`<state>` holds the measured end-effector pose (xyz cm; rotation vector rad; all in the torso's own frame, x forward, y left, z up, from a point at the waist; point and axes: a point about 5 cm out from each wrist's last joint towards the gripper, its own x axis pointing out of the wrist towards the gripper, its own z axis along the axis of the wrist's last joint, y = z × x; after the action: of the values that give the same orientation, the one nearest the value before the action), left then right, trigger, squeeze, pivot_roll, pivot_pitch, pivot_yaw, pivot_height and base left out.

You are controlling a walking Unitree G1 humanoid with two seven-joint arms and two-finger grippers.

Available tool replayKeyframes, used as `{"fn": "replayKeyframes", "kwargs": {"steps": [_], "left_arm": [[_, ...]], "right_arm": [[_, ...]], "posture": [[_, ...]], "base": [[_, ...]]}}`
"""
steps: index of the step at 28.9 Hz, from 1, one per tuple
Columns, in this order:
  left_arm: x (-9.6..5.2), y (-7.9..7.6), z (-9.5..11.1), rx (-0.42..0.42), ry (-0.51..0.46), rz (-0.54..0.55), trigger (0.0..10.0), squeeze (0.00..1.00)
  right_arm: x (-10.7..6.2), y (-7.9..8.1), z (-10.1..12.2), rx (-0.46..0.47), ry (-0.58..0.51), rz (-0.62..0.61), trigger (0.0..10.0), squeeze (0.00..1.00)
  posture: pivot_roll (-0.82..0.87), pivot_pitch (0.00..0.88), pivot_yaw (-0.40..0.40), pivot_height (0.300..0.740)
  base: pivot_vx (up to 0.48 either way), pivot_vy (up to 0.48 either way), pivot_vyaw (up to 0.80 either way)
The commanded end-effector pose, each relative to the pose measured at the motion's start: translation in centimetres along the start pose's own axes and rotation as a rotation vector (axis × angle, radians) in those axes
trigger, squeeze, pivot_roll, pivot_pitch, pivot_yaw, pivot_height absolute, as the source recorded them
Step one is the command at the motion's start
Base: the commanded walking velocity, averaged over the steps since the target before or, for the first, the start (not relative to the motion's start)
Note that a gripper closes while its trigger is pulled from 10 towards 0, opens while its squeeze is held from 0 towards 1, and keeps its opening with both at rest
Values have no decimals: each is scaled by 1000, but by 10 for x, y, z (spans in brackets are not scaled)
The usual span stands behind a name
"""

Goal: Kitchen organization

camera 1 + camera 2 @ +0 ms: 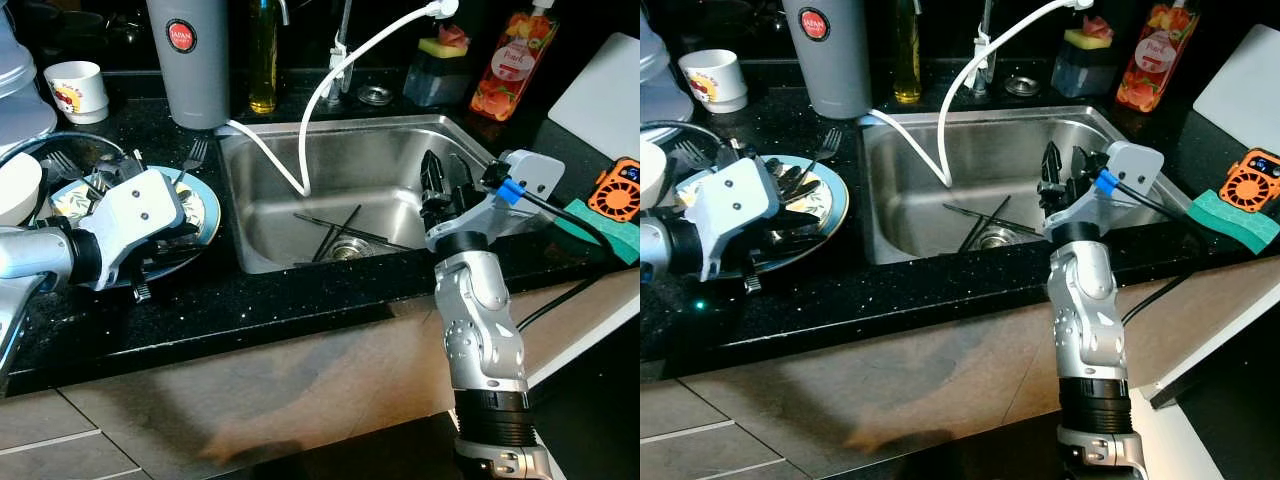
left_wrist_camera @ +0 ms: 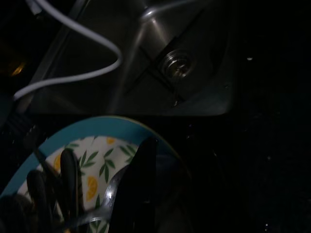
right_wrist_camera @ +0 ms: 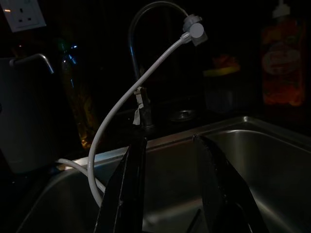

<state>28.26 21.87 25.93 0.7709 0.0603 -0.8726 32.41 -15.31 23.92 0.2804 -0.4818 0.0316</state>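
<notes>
Left eye view: sink point(image 1: 270, 180), tabletop point(image 1: 300, 300).
Left claw point(image 2: 104, 191): over plate point(image 1: 205, 215) among cutlery; grip cannot be told.
Right claw point(image 3: 170, 184): open, empty, above sink.
Left to do: chopsticks point(image 1: 335, 232) lie in sink; plate uncleared.

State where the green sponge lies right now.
The green sponge lies on the black counter at the robot's right, past the sink, just below the orange gadget.

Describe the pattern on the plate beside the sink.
Round blue-rimmed plate: white centre with green leaves and yellow lemons, clearest in the left wrist view.
</notes>
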Motion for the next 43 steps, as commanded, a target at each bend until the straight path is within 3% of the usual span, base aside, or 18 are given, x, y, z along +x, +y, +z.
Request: {"fn": "replayKeyframes", "kwargs": {"steps": [1, 6, 13, 14, 15, 16, 19, 23, 25, 29, 31, 34, 35, 38, 40, 41, 42, 43], "left_arm": [[1, -1, -1, 32, 13, -42, 10000, 0], [0, -3, -7, 84, 70, -48, 10000, 0], [-3, 0, -21, 130, 200, 37, 10000, 0], [-5, 4, -28, 118, 249, 87, 5647, 0], [-6, 4, -30, 116, 261, 97, 5647, 0], [-5, 4, -31, 105, 262, 111, 0, 0], [-3, 4, -30, 91, 246, 129, 0, 0], [2, 17, -3, 32, 50, 239, 0, 0], [2, 19, 2, 37, 22, 253, 0, 0], [3, 35, 52, 52, -261, 352, 0, 0], [5, 39, 69, 71, -349, 382, 0, 0], [14, 45, 114, 185, -553, 465, 0, 0], [18, 44, 122, 196, -595, 475, 10000, 0], [34, 34, 139, 168, -698, 420, 10000, 0], [52, 25, 145, 67, -767, 344, 10000, 0], [73, 21, 143, -93, -787, 288, 10000, 0], [80, 20, 142, -152, -786, 277, 10000, 0], [80, 20, 142, -152, -786, 277, 10000, 0]], "right_arm": [[-3, -4, 0, -6, -3, -16, 10000, 0], [-3, -4, 0, -8, -4, -18, 10000, 0], [-2, -5, 0, -10, -3, -11, 10000, 0], [-1, -3, 0, -9, 0, -4, 10000, 0], [-1, -3, -1, -8, 0, -2, 10000, 0], [-1, -3, -1, -8, 1, 0, 10000, 0], [0, -2, -1, -7, 1, 2, 10000, 0], [1, -3, 0, -7, 1, 5, 10000, 0], [1, -3, 0, -8, 1, 5, 10000, 0], [0, -4, 0, -9, 2, 3, 10000, 0], [0, -3, 0, -7, 2, 3, 10000, 0], [1, -2, 0, -5, 2, 6, 10000, 0], [1, -2, 0, -5, 2, 6, 10000, 0], [2, -2, 0, -5, 1, 7, 10000, 0], [2, -2, 1, -7, -2, 4, 10000, 0], [2, -3, 2, -9, -6, -1, 10000, 0], [1, -3, 2, -10, -8, -3, 10000, 0], [1, -3, 2, -10, -8, -3, 10000, 0]], "posture": [[103, 38, -43, 740], [102, 37, -45, 740], [109, 34, -58, 740], [113, 34, -63, 740], [113, 34, -63, 740], [116, 34, -68, 740], [115, 35, -69, 740], [109, 38, -73, 740], [109, 38, -73, 740], [107, 41, -74, 740], [107, 41, -74, 740], [102, 42, -80, 740], [102, 42, -80, 740], [94, 41, -79, 740], [84, 38, -72, 740], [73, 34, -62, 740], [73, 34, -62, 740], [73, 34, -62, 740]], "base": [[0, 0, 0], [0, 0, 0], [0, 0, 0], [0, 0, 0], [0, 0, 0], [0, 0, 0], [0, 0, 0], [0, 0, 0], [0, 0, 0], [0, 0, 0], [0, 0, 0], [0, 0, 0], [0, 0, 0], [0, 0, 0], [0, 0, 0], [0, 0, 0], [0, 0, 0], [0, 0, 0]]}}
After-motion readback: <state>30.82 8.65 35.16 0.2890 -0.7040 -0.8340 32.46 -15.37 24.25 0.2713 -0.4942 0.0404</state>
